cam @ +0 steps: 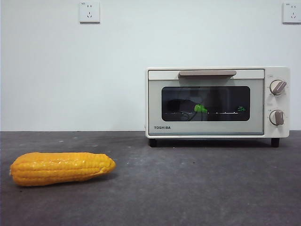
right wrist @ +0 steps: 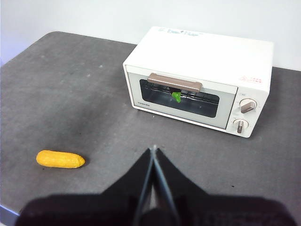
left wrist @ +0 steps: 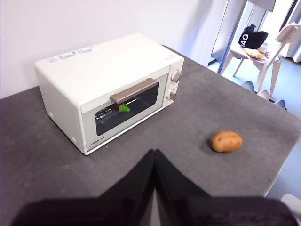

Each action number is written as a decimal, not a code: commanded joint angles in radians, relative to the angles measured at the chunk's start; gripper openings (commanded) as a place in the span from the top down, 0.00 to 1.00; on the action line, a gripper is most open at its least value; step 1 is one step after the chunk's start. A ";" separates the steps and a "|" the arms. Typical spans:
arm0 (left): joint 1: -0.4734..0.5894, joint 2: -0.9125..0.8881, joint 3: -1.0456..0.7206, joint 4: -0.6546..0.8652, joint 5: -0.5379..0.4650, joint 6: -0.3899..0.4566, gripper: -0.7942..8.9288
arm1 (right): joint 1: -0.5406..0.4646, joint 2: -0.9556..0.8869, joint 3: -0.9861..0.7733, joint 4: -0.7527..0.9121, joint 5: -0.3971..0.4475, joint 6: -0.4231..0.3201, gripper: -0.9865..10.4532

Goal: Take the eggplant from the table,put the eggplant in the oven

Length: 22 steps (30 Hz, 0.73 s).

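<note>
- A cream-white toaster oven (cam: 217,102) stands on a dark grey bench (cam: 188,183) against a white wall, its dark glass door shut and its tan bar handle (cam: 207,73) across the top of the door.
- The eggplant (cam: 201,108) lies inside the oven on the wire rack; through the glass only its bright green stem tip shows clearly, with a dark shape beside it.
- Two round knobs (cam: 277,87) sit one above the other on the oven's right panel.
- A yellow corn cob (cam: 62,168) lies on its side on the bench, well apart from the oven, toward the front left.
- A brown potato (left wrist: 226,141) lies on the bench off the oven's knob side, seen only from the left wrist.
- The left pincer (left wrist: 154,155) hangs above the bench in front of the oven, jaws pressed together, holding nothing.
- The right pincer (right wrist: 153,153) likewise hangs above the bench facing the oven door, jaws together and empty.
- Two wall sockets (cam: 89,12) are set high on the wall.
</note>
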State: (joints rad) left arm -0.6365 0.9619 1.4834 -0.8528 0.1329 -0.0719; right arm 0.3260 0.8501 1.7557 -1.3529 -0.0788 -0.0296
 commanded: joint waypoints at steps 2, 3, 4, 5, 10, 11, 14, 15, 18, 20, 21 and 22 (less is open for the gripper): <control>-0.004 -0.003 0.002 0.001 -0.003 -0.007 0.92 | 0.001 0.018 0.001 -0.026 0.001 0.010 0.92; -0.004 -0.003 0.002 0.000 -0.003 -0.007 0.92 | 0.001 0.021 0.001 -0.026 0.001 0.010 0.92; -0.004 -0.003 0.002 0.001 -0.003 -0.007 0.92 | 0.001 0.028 0.001 -0.026 0.001 0.010 0.92; -0.004 -0.002 0.002 0.002 -0.003 -0.007 0.92 | 0.001 0.032 0.001 -0.026 0.001 0.010 0.92; -0.004 0.003 0.002 0.005 -0.003 -0.007 0.92 | 0.001 0.068 0.001 -0.026 0.001 0.010 0.92; -0.004 0.003 0.002 0.005 -0.003 -0.007 0.92 | 0.001 0.076 0.001 -0.026 0.001 0.010 0.92; -0.004 0.003 0.002 0.006 -0.003 -0.007 0.92 | 0.001 0.104 0.001 -0.026 0.001 0.010 0.91; -0.004 0.003 0.002 0.005 -0.003 -0.007 0.92 | 0.001 0.116 0.001 -0.026 0.001 0.010 0.91; -0.004 0.003 0.002 0.005 -0.003 -0.007 0.92 | 0.001 0.150 0.001 -0.026 0.001 0.010 0.91; -0.004 0.007 0.002 0.006 -0.003 -0.007 0.92 | 0.001 0.177 0.001 -0.026 0.001 0.010 0.91; -0.004 0.008 0.002 0.006 -0.003 -0.007 0.92 | 0.001 0.193 0.001 -0.026 0.001 0.010 0.91; -0.004 0.011 0.002 0.006 -0.003 -0.001 0.92 | 0.001 0.209 0.001 -0.026 0.001 0.010 0.91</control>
State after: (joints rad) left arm -0.6373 0.9707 1.4834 -0.8524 0.1329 -0.0715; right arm 0.3260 1.0466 1.7557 -1.3529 -0.0788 -0.0296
